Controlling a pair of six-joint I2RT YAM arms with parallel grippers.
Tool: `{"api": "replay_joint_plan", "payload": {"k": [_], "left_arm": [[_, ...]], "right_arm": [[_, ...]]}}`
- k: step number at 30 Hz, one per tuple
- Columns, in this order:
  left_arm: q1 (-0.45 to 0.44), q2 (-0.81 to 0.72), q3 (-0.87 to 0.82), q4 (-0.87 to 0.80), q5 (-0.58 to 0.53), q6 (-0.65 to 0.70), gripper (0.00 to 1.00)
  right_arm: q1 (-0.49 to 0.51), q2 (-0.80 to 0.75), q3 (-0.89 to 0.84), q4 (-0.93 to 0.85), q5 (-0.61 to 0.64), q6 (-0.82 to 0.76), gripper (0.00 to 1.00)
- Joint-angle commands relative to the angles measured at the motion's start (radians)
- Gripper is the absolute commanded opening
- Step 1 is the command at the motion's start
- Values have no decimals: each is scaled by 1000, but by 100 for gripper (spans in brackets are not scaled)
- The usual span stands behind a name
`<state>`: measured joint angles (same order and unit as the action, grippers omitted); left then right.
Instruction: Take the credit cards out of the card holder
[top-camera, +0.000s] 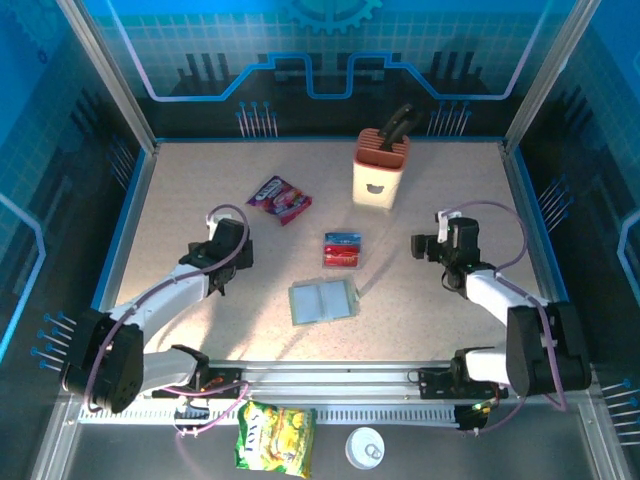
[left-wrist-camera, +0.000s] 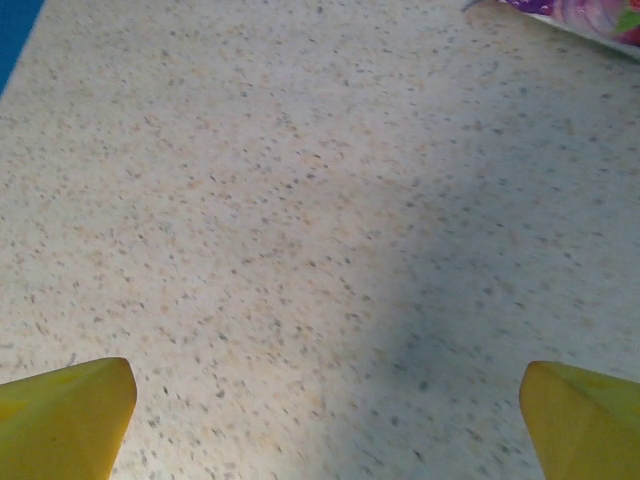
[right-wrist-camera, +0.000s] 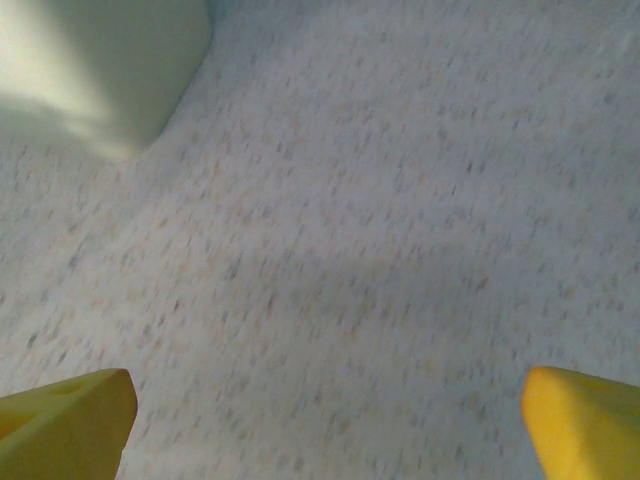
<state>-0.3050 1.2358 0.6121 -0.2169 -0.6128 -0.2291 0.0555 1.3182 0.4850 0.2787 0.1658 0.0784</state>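
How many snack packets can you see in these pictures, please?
2. A purple-red packet lies on the table, left of the knife block. A yellow-green packet lies off the table at the near edge, beside a white lid. None appears hidden.

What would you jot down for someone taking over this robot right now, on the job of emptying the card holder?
Left gripper: open, holding nothing, over bare table to the left of the holder.
Right gripper: open, holding nothing, over bare table on the right side.
Things: the card holder lies spread open, inside up, near the middle of the table. The credit cards, red and blue, lie just beyond it and apart from it.
Done: cards appear to be out.
Left: check the pockets, since they are too small in the top view to tell whether one remains.
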Motion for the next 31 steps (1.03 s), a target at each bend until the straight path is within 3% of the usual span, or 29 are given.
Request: {"api": "replay_joint_plan", "payload": {"k": [1, 7, 10, 12, 14, 16, 18, 23, 25, 31], "left_arm": [[35, -11, -94, 272, -29, 136, 99], [132, -19, -221, 619, 157, 201, 99], [187, -9, -276, 804, 284, 218, 99], [228, 13, -296, 897, 367, 205, 99], [263, 50, -306, 986, 418, 187, 99], [300, 90, -292, 1022, 475, 179, 99], [322, 126, -256, 1001, 521, 176, 99], [323, 324, -273, 1242, 552, 201, 99], [324, 304, -246, 1151, 570, 201, 99], [322, 314, -226, 1127, 583, 218, 99]], "right_arm": [[-44, 59, -21, 295, -14, -23, 100], [-83, 118, -55, 449, -137, 14, 100], [-58, 157, -141, 641, -182, -33, 100], [-51, 248, -203, 883, -167, -35, 100], [-48, 198, -181, 751, -126, -27, 100], [-28, 214, -153, 730, -58, -26, 100], [-21, 217, -121, 670, -95, -51, 100], [4, 222, -84, 604, -134, -96, 100], [4, 222, -83, 600, -134, -96, 100], [-7, 221, -85, 606, -147, -88, 100]]}}
